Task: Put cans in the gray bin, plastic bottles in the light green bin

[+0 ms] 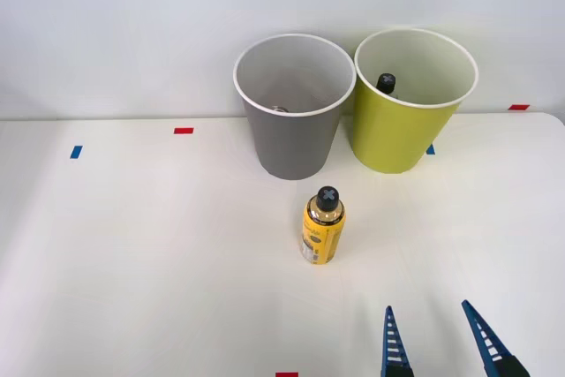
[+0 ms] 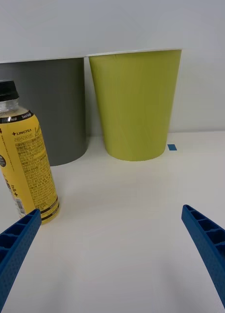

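On my white worktop [image 1: 132, 253] the gray bin [image 1: 291, 130] and light green bin [image 1: 402, 121] stand side by side. From above I see a black-capped bottle [image 1: 386, 84] inside the green one. The yellow bottle [image 1: 323, 225] stands upright before the gray bin; my wrist camera reads its label. My right claw [image 1: 439, 335] hovers open, near it.

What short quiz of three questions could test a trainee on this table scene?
1. True or false: the yellow bottle stands upright on the table.
2. Which bin already holds a black-capped bottle? A) the gray bin B) the light green bin
3. Fill in: the right claw is ___, holding nothing.

Key: 1. true. 2. B. 3. open.
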`<action>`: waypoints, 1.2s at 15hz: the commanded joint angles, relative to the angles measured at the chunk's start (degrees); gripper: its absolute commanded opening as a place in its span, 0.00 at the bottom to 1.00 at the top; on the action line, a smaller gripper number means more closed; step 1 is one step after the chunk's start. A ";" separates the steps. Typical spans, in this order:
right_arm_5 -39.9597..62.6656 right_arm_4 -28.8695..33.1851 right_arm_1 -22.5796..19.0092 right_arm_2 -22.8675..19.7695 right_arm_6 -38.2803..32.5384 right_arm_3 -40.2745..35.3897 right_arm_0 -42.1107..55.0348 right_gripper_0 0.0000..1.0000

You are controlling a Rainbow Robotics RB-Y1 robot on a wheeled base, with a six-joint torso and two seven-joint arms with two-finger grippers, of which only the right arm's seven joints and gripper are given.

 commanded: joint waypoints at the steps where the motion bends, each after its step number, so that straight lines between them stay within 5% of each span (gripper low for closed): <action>1: 0.00 0.00 0.00 0.00 0.00 0.00 0.00 1.00; 18: 0.00 0.00 0.00 0.00 0.00 0.00 0.00 1.00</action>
